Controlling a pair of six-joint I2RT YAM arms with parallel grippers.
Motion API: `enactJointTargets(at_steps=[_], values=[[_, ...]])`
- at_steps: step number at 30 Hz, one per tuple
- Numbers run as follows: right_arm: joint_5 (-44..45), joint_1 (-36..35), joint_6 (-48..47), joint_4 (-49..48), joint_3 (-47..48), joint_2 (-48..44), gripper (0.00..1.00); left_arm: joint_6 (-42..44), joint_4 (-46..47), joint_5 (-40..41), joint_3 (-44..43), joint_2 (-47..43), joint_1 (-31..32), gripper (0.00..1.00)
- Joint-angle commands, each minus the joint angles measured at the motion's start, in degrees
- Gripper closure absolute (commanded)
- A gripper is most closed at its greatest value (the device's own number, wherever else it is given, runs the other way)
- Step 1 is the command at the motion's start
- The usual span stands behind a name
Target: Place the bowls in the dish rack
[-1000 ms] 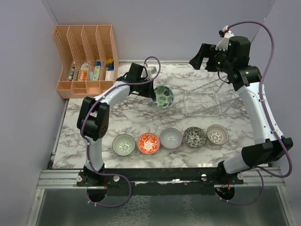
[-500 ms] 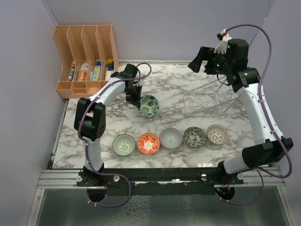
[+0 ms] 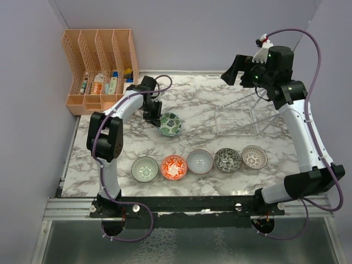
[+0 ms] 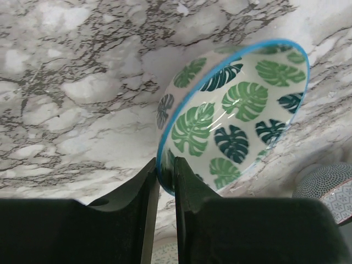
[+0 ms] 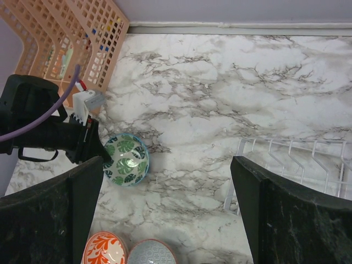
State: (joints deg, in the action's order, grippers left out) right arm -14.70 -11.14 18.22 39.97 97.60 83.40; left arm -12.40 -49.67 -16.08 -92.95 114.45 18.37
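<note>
Up front: five bowls [image 3: 199, 161] sit in a row on the marble table [image 3: 110, 165].
Mid table: green-leaf bowl [image 4: 236, 115] is tilted, with the left gripper [image 4: 166, 181] jaws narrow, opening around its rim.
Far right: dish rack [image 3: 236, 121], and the right gripper [image 5: 168, 162] is raised nearby, jaws wide, holding nothing.

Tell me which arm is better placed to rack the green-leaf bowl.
Probably the left arm: its jaws are opening around the green-leaf bowl's rim, left of the dish rack. The right arm hovers near the rack, jaws open and empty.

Overhead and wrist views, leaf bowl [image 3: 171, 124] common
</note>
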Motion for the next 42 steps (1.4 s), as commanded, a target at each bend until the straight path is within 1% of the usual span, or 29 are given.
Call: enactJointTargets(at_steps=[1,8,10,12,19,22,27,31,34,37,42], values=[[-0.9,0.3,-0.2,0.9,-1.0,-2.3,0.00,1.2,0.3,-0.5,1.8,0.0,-1.7,0.79],[-0.4,0.3,-0.7,1.7,-0.9,-2.3,0.00,2.3,-0.7,4.1,2.3,-3.9,-2.4,0.60],[-0.6,0.3,-0.6,1.6,-1.6,-2.6,0.00,2.9,-1.7,4.8,1.4,-5.1,-2.6,0.51],[-0.8,0.2,-0.5,1.4,-3.0,-2.8,0.00,3.0,-2.3,5.0,0.8,-6.4,-2.6,0.48],[0.0,0.2,-2.1,0.9,-11.1,-3.8,0.00,0.6,-1.0,6.2,0.4,-13.3,-2.7,0.47],[-0.4,0.2,-2.5,0.7,-14.2,-3.3,0.00,-2.1,2.2,7.2,2.3,-16.8,-2.9,0.47],[-1.9,-1.0,-2.4,-0.4,-18.6,-2.2,0.00,-6.6,7.1,8.6,7.5,-25.2,-3.1,0.46],[-1.4,-2.0,-2.9,-0.4,-19.1,-1.7,0.00,-8.4,10.2,5.7,14.0,-31.4,-3.1,0.47],[-0.3,-2.0,-3.0,-0.4,-17.5,-1.9,0.00,-9.4,9.0,3.8,21.0,-36.6,-2.6,0.50],[0.7,-2.0,-2.8,-0.2,-14.9,-1.6,0.00,-12.0,6.2,4.8,26.9,-43.1,0.2,0.52],[-1.3,-2.0,-0.8,-1.6,-12.0,-1.1,0.00,-19.3,2.4,6.9,31.1,-49.5,9.1,0.52]])
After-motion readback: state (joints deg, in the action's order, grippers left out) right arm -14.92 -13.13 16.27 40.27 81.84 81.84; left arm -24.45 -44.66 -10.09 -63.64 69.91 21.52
